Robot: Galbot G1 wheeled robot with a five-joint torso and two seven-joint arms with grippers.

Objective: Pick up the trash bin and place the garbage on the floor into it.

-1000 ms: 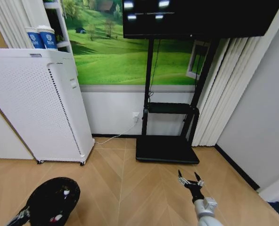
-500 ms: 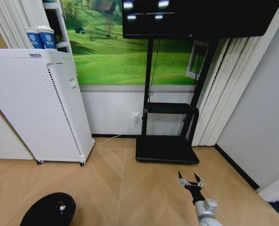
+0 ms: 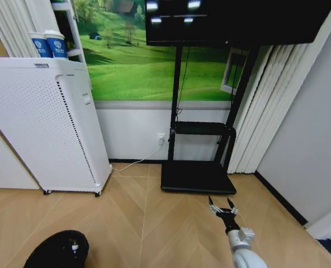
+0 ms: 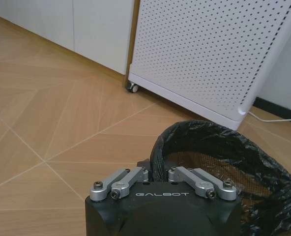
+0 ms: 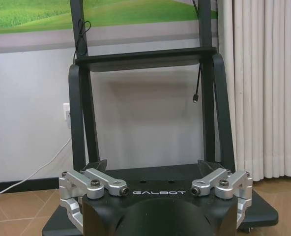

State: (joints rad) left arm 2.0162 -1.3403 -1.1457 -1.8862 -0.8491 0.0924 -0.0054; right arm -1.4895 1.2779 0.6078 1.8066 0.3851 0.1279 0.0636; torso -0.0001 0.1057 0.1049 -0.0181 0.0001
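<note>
The trash bin (image 3: 53, 252), round and black with a glossy bag liner, sits low at the bottom left of the head view above the parquet floor (image 3: 154, 223). A small white-capped piece of garbage (image 3: 74, 245) lies inside it. In the left wrist view, my left gripper (image 4: 158, 172) has its fingers drawn together at the near rim of the trash bin (image 4: 224, 147). My right gripper (image 3: 221, 207) hovers over bare floor at the lower right. It is open with nothing between its fingers, and its spread fingers (image 5: 241, 196) point at the stand.
A tall white perforated appliance (image 3: 42, 123) on wheels stands at the left with blue paper cups (image 3: 49, 44) behind it. A black TV stand base (image 3: 198, 177) lies ahead, a white cable (image 3: 137, 159) runs along the wall, and curtains (image 3: 266, 111) hang at the right.
The trash bin has sunk lower and leftward in the head view, showing less of itself. My right gripper has edged slightly forward toward the stand.
</note>
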